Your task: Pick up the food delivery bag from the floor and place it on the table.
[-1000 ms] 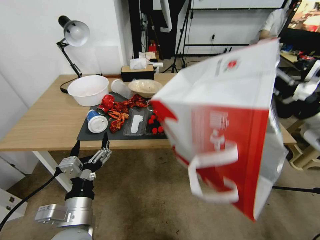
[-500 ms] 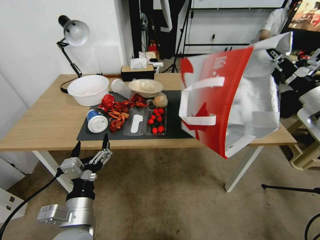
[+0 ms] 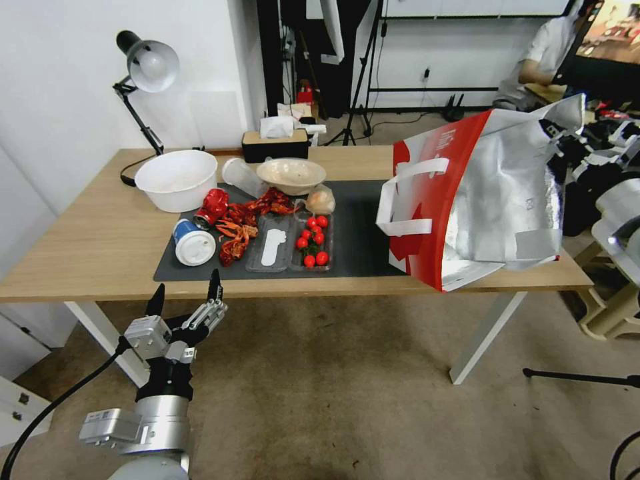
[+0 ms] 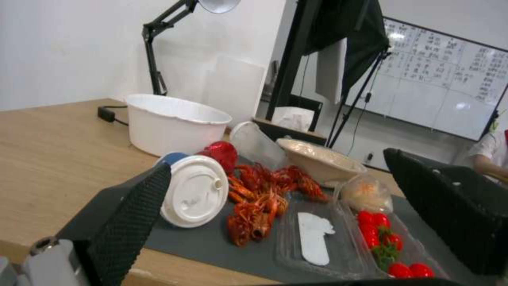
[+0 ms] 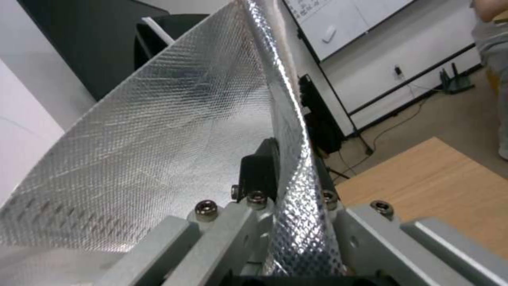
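While the right gripper [image 5: 288,174] pinches the foil-lined rim of the food delivery bag [image 3: 467,200] between its closed fingers, the bag sits tilted at the right end of the table [image 3: 87,247], in the right middle of the head view. Its lower corner reaches the table's front edge, and whether it rests there I cannot tell. Its red side and white strap handles [image 3: 407,200] face left, its silver lining faces the camera, and its left lower edge overlaps the dark grey mat [image 3: 360,233]. On the mat, toward the centre, lie red crayfish [image 3: 250,213], a clear tray of cherry tomatoes [image 3: 313,240] and a lidded cup [image 3: 193,243] on its side. A white bowl [image 3: 177,179] stands upper left beside a desk lamp [image 3: 147,67]. The left gripper [image 3: 185,293] hangs at lower left, above the floor [image 3: 333,387] just before the table's front edge, fingers spread apart and holding nothing.
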You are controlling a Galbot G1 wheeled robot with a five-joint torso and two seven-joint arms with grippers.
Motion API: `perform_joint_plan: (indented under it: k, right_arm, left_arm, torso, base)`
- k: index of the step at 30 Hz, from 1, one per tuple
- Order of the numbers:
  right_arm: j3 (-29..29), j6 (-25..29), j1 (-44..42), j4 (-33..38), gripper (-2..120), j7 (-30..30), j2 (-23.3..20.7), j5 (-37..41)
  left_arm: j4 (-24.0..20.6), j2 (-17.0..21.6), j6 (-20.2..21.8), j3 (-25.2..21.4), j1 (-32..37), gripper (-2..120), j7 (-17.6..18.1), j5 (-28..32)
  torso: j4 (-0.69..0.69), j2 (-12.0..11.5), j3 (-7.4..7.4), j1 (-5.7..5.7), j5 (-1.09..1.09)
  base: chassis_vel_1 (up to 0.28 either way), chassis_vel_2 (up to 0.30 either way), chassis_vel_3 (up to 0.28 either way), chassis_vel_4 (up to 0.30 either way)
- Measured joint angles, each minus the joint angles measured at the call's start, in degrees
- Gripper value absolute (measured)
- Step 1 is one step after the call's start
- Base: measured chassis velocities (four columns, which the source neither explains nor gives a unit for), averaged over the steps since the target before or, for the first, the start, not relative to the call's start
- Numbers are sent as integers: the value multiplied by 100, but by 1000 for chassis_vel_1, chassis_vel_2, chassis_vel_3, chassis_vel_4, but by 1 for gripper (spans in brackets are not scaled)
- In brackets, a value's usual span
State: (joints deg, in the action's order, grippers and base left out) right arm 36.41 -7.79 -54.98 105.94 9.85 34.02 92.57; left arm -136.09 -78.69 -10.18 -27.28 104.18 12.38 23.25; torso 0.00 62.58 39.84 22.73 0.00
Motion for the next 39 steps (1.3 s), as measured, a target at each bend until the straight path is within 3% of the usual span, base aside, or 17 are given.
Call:
perform_joint_plan:
  k: [19, 34, 39]
  right_arm:
    - [-182, -80, 212, -144, 0, 227, 45, -236]
    - [-669, -87, 792, -470, 0, 341, 140, -505]
    - [-766, -44, 940, -516, 16, 204, 168, -526]
  left_arm:
    - [-63, -63, -61, 24, 113, 100, -92, -79]
    - [-74, -197, -197, 66, 222, 100, -107, -190]
    - [-79, -190, -198, 32, 210, 100, -106, -186]
  torso:
    - [0, -2, -1, -1, 0]
    - [0, -3, -1, -1, 0]
    - [0, -3, -1, -1, 0]
  base:
    - [0, 0, 0, 0]
    - [0, 0, 0, 0]
    - [0, 0, 0, 0]
